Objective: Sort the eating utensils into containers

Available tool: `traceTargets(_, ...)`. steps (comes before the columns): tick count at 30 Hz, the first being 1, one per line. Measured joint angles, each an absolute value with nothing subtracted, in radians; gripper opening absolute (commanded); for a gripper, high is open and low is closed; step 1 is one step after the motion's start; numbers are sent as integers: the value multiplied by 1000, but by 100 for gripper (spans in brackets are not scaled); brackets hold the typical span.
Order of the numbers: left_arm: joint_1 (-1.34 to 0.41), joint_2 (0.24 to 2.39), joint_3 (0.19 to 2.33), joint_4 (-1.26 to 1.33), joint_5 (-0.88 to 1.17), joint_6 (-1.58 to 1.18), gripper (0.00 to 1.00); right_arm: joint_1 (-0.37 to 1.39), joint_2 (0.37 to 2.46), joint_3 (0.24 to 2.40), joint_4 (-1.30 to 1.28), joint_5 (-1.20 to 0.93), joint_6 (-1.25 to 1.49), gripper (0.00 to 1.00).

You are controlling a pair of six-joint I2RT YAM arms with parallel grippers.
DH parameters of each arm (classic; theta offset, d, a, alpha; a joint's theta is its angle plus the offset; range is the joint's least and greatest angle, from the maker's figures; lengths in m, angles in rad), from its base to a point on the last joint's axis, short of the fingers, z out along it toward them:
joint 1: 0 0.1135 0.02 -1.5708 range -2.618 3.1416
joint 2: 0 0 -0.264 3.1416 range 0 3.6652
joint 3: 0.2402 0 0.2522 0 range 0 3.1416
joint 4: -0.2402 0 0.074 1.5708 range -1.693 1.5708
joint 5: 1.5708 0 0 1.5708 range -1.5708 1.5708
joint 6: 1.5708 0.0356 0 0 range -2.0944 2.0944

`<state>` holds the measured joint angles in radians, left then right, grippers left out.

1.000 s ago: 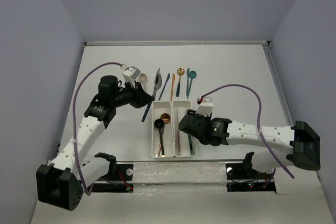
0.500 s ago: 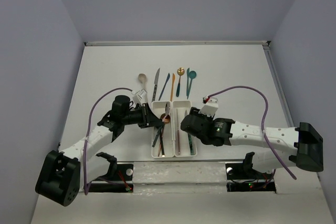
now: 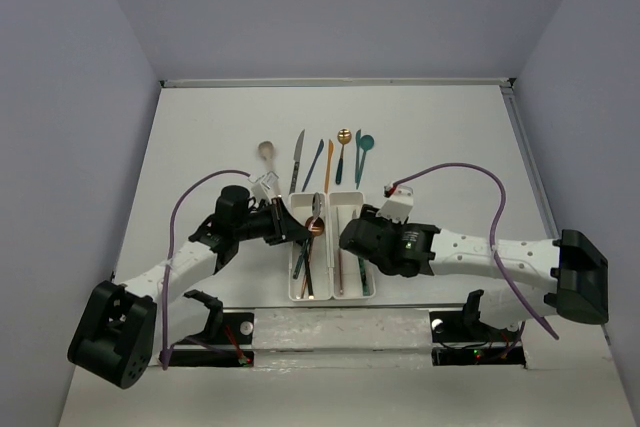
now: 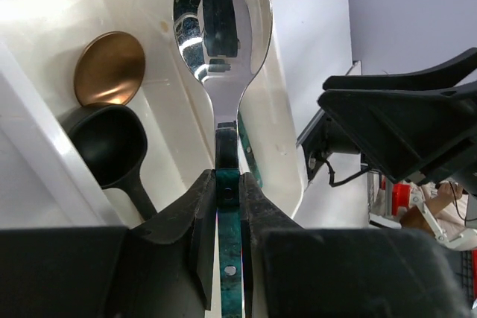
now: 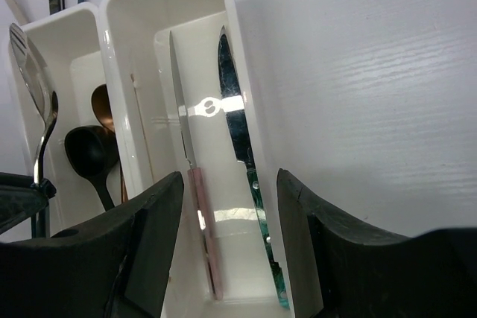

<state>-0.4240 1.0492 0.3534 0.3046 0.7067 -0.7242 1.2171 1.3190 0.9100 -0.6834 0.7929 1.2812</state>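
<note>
left gripper: the left gripper [image 4: 227, 193] is clamped on the teal handle of a silver spoon [image 4: 221, 20]. it grips near the middle of the spoon, so the bowl sticks out well ahead of the fingers.
why that grip: holding the spoon near its middle likely lets the bowl reach into the narrow bin first while the fingers stay outside the walls.
spoon position: in the top view the spoon hangs over the left bin [image 5: 78, 65], with its bowl close to the wall shared with the right bin [image 5: 240, 72]. whether it touches the plastic i cannot tell.
left bin contents: a copper spoon [image 4: 109, 68] and a black spoon [image 4: 104, 143] lie with heads side by side. this compartment seems to be the one for spoons, which would explain where the silver spoon is aimed.
right bin contents: a pink-handled knife [image 5: 182, 132] and a teal-handled knife [image 5: 235, 117] lie lengthwise, blades toward the far end. knives seem to be kept apart from the spoons here.
right gripper: the right gripper [image 5: 231, 180] is spread wide and empty, hovering just above the near end of the right bin.
why it waits there: this is probably a rest pose beside the tray, low and out of the left arm's way.
unsorted: seven utensils lie in a row on the table [image 3: 450, 137] just beyond the tray, among them a silver knife [image 3: 298, 157] and a teal spoon [image 3: 365, 147].
step in hand: the next move looks like lowering the spoon flat and letting go.
risk: the bowl is near the divider and could catch on it.
</note>
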Motion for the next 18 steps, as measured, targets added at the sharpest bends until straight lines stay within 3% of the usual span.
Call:
traceTargets(4, -422, 1067, 331, 311, 689, -725, 0, 1217, 1303, 906, -690, 794, 1291, 59)
traceTargets(6, -418, 1072, 321, 317, 682, -727, 10, 1217, 1288, 905, -696, 796, 1295, 59)
traceTargets(7, -417, 1073, 319, 318, 680, -728, 19, 1217, 1282, 904, -696, 797, 1296, 59)
traceTargets(8, -417, 1076, 315, 324, 678, -731, 35, 1217, 1279, 903, -698, 798, 1298, 60)
traceTargets(11, -415, 1079, 313, 332, 677, -734, 46, 1217, 1278, 903, -700, 801, 1298, 60)
traceTargets(18, -408, 1079, 312, 368, 681, -736, 49, 1210, 1278, 905, -706, 800, 1269, 61)
